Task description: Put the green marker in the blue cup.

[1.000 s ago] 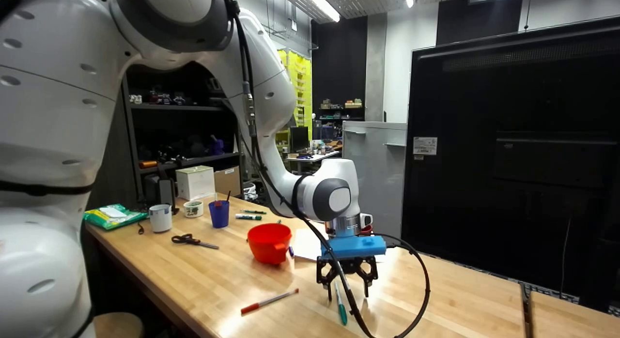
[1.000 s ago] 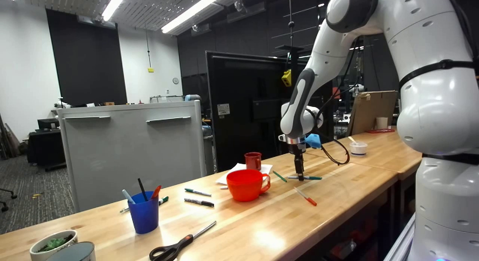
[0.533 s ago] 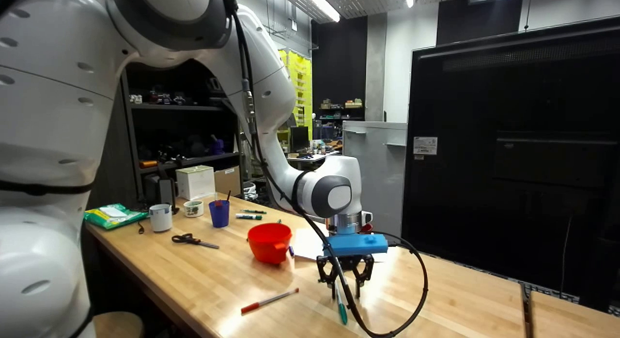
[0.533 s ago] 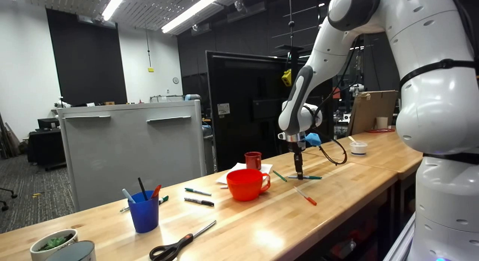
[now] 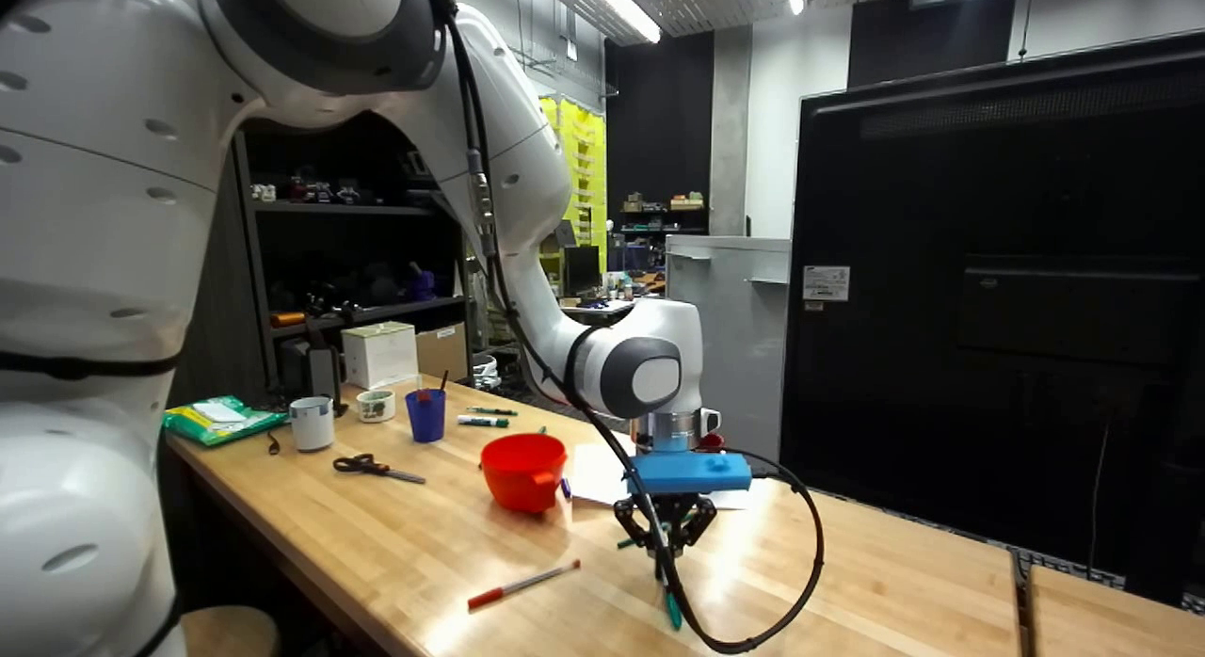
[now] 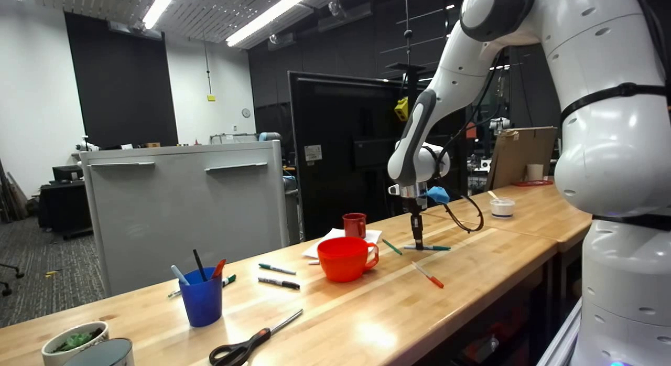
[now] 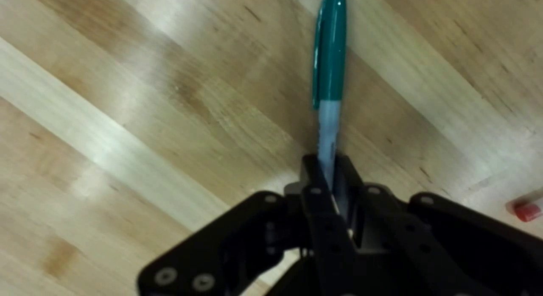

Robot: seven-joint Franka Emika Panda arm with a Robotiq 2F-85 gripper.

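Gripper (image 7: 328,171) is clenched on the green marker (image 7: 331,90), pinching its pale barrel (image 7: 328,130) right of centre in the wrist view, at tabletop (image 7: 169,118) level or just above, can't tell which. Slim barrel cd prob twist in the grip if lift's jerky, & pens (image 6: 199,266) in the blue cup (image 6: 202,302), lower left in an exterior view, might block entry if marker comes in flat. Cap (image 6: 437,248) points right in an exterior view, long axis approx horiz; wrist view has it near vert, cap toward top edge.
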